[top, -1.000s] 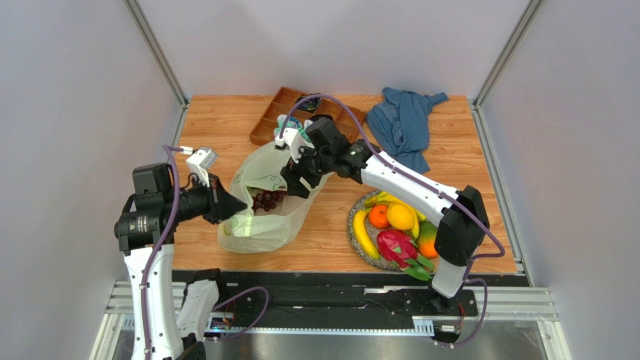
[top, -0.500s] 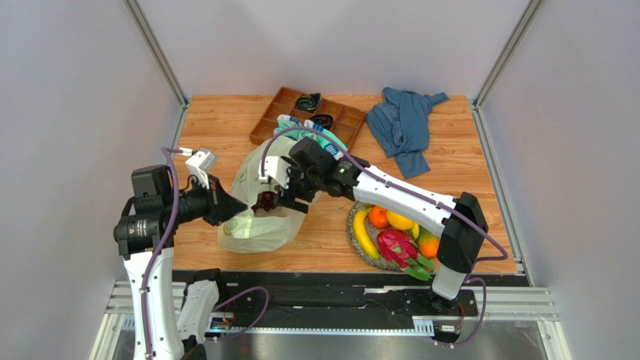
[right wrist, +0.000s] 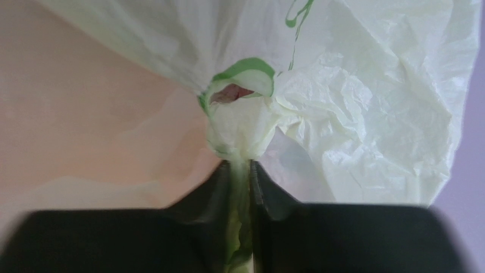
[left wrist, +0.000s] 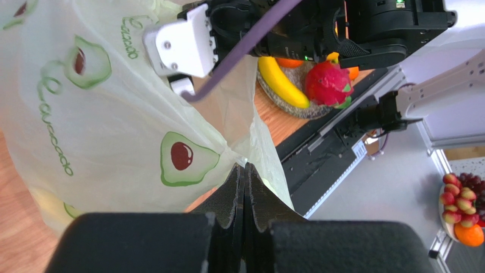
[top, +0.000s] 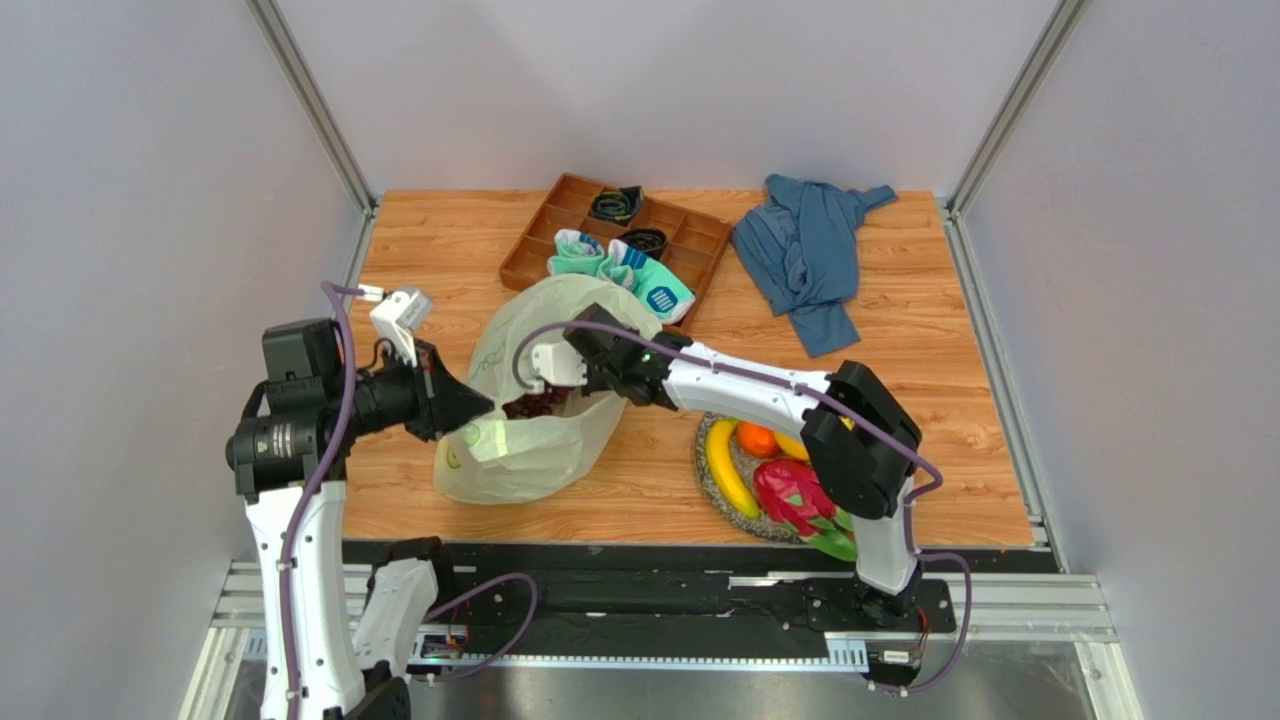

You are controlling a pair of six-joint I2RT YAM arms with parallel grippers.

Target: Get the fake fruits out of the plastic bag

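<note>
The pale yellow-green plastic bag (top: 541, 435) lies left of centre on the table, printed with avocados (left wrist: 182, 159). My left gripper (top: 478, 405) is shut on the bag's left rim (left wrist: 245, 166). My right gripper (top: 537, 387) reaches into the bag's mouth and is shut on a bunched fold of bag film (right wrist: 242, 165). A dark cluster, likely the grapes (top: 525, 404), shows at the mouth. A green round avocado print glows on the film. A banana (top: 724, 465), an orange (top: 756, 440) and a dragon fruit (top: 792, 495) lie on a round plate (top: 702, 431) to the right.
A wooden compartment tray (top: 564, 210) stands at the back, with teal-white rolled socks (top: 624, 267) at its near edge. A blue cloth garment (top: 812, 248) lies at the back right. Grey walls close in both sides of the table.
My right gripper swung down and left into the bag's mouth and closed from open onto the bag film. The left gripper kept its hold on the rim.
</note>
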